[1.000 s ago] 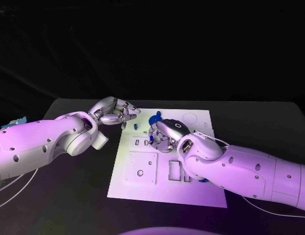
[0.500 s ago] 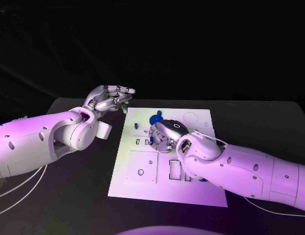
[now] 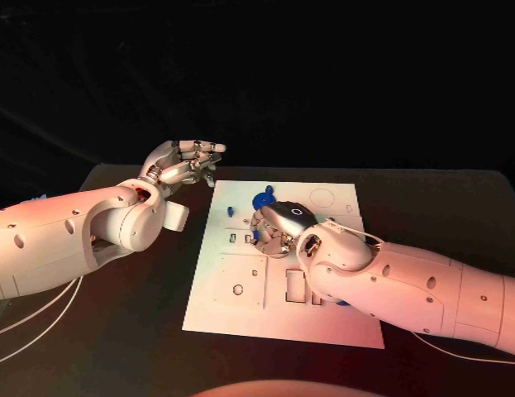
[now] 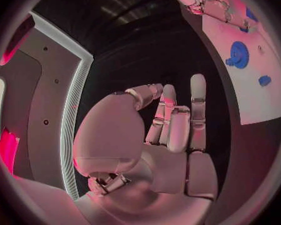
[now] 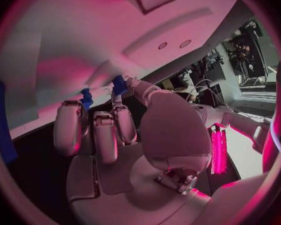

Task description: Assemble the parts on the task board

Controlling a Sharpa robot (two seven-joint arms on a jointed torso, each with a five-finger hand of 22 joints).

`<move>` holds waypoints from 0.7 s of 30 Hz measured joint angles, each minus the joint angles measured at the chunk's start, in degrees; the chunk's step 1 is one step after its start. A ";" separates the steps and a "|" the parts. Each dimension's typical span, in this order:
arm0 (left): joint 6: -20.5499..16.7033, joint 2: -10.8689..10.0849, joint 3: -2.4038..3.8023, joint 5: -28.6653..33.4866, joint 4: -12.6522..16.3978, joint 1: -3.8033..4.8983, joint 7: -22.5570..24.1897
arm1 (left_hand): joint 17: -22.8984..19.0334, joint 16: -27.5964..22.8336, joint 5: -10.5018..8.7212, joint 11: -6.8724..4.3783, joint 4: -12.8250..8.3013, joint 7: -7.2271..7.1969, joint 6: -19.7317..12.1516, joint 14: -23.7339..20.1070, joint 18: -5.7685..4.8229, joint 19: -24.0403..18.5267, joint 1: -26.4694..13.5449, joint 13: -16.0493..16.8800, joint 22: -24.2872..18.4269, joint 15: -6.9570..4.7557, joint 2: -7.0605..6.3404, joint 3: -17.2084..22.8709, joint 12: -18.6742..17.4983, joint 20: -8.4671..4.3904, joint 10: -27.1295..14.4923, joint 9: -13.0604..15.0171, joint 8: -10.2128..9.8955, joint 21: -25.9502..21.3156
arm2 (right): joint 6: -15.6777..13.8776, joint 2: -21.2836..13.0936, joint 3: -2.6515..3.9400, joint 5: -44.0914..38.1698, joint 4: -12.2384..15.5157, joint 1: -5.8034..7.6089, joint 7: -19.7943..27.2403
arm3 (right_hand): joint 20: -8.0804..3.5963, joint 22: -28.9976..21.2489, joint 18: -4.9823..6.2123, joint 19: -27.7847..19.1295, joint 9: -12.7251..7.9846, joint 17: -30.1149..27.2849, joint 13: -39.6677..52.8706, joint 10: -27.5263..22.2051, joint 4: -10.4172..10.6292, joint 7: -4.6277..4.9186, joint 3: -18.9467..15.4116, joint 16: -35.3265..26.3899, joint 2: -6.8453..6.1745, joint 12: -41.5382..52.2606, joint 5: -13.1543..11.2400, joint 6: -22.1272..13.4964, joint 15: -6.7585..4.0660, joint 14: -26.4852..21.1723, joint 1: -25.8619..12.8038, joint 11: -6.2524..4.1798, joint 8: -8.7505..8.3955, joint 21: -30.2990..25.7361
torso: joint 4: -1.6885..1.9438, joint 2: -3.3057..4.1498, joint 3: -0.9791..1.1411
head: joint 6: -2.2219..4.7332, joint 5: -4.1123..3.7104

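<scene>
Right hand (image 3: 276, 225) pinches a small blue part (image 5: 119, 84) over task board (image 3: 240, 310); may slip (thin grip). Left hand (image 3: 186, 164) empty, fingers apart.

The room is very dark, and the back of the head view is almost all black. A warm pink-orange light falls on the two white arms and makes them glow. The task board (image 3: 283, 273) is the brightest thing, a pale patch on the black table (image 3: 138, 281). The right hand (image 3: 278, 225) throws a soft shadow on the board under it. In the wrist views the picture is a round circle with a dark frame, and straight edges bend near the rim. The left hand (image 4: 159, 135) looks big and a little soft there. Hot pink glare shines at the side of both circles.
</scene>
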 measured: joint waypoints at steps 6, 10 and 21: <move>0.00 0.04 0.00 0.30 0.00 0.01 0.07 | 0.00 0.00 0.00 0.00 0.00 0.00 0.00 0.00 0.00 0.00 0.00 -0.14 -0.05 0.00 0.00 0.00 0.00 0.00 0.00 0.00 0.00 0.02 | 0.18 0.12 0.00 -0.23 -0.04 0.02 -0.20 | 0.00 0.02 0.00 0.00 0.00 -0.01 -0.01 0.00 0.00 0.00 0.00 0.00 0.00 -0.30 -0.25 0.00 0.00 0.00 0.00 0.00 -0.07 -0.22 | 0.00 0.00 -0.02 | -0.02 0.01; 0.01 0.04 0.00 0.42 -0.01 0.01 0.07 | 0.01 0.00 0.00 0.00 0.00 0.00 0.00 0.00 0.00 0.00 0.00 -0.21 -0.10 0.00 0.00 0.00 0.00 0.00 0.00 -0.01 0.00 0.02 | 0.23 0.12 0.00 -0.31 -0.04 0.02 -0.24 | 0.00 0.02 0.00 0.00 -0.01 -0.01 -0.01 0.00 0.00 -0.01 0.00 0.00 -0.01 -0.34 -0.33 -0.01 0.00 0.00 -0.01 0.00 -0.13 -0.22 | 0.01 0.00 -0.02 | -0.02 0.01; 0.04 0.04 0.00 0.57 -0.08 0.01 0.06 | 0.01 0.00 0.00 0.00 0.16 0.00 0.00 0.00 0.00 0.01 0.00 -0.31 -0.10 0.00 0.00 -0.17 0.00 0.00 0.00 -0.01 0.00 -0.19 | 0.23 0.06 -0.02 -0.41 -0.03 0.03 -0.26 | 0.00 0.01 0.00 0.00 -0.18 -0.01 -0.02 -0.21 0.16 -0.02 -0.16 0.00 -0.02 -0.56 -0.41 -0.02 0.00 0.00 -0.02 0.21 0.00 -0.68 | 0.00 -0.01 -0.02 | -0.10 -0.03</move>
